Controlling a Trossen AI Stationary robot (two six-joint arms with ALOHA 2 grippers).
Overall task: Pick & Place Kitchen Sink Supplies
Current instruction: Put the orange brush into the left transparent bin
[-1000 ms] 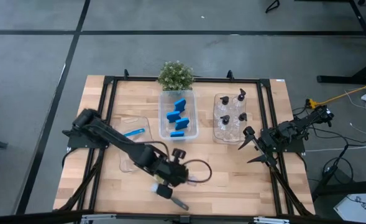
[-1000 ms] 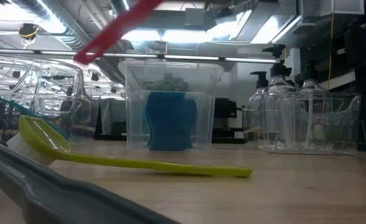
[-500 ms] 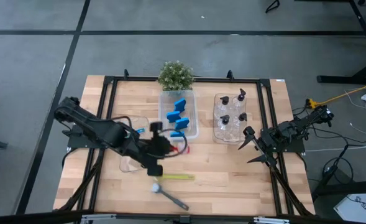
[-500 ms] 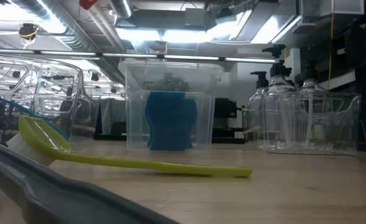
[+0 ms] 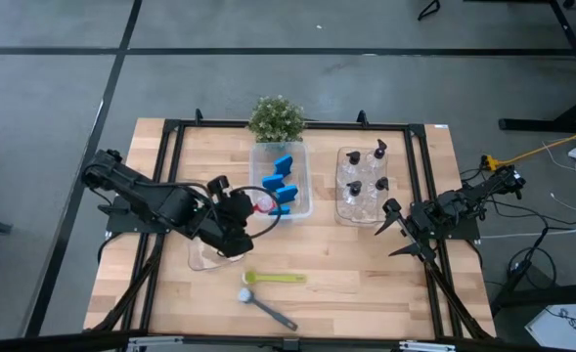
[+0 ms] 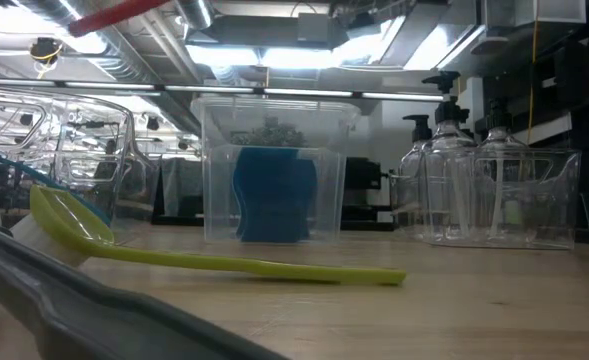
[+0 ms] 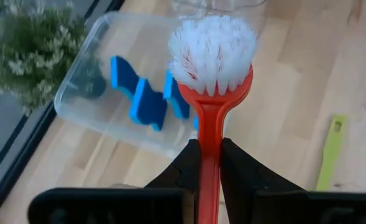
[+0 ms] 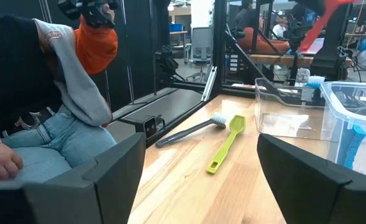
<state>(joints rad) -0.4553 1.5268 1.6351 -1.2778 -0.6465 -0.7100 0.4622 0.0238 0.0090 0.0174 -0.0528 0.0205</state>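
Note:
My left gripper [image 5: 248,213] hangs above the table between the left clear bin [image 5: 201,256] and the sponge bin [image 5: 305,200], shut on a red brush [image 7: 211,99] whose white bristle head points toward the blue sponges [image 5: 282,182]. The red handle also crosses the top of the low view [image 6: 124,12]. A yellow-green brush [image 5: 274,279] and a grey brush [image 5: 268,310] lie flat on the table near its front edge. Clear pump bottles [image 5: 366,178] stand in the right bin. My right gripper [image 5: 393,235] waits open at the table's right edge. My left gripper pinches the red brush's handle [image 7: 209,163] between its two fingers [image 7: 190,167], a short way behind the bristle head. The fingers slant down from the table's left and lie along the handle. The brush is lifted clear, head forward, bristles turned up toward the wrist camera.
A potted plant [image 5: 276,117] stands behind the sponge bin. A blue brush head [image 8: 316,79] shows in the left bin. A black frame [image 5: 170,156] rims the table. A seated person [image 8: 52,106] is beyond the table's front edge. Bare wood lies at the front right [image 5: 366,284].
My left gripper has risen from near the table's front edge and gone toward the far and left, to beside the left bin, rolling as it went. It stayed shut on the red brush, which was carried up and turned from steeply slanted to nearly level.

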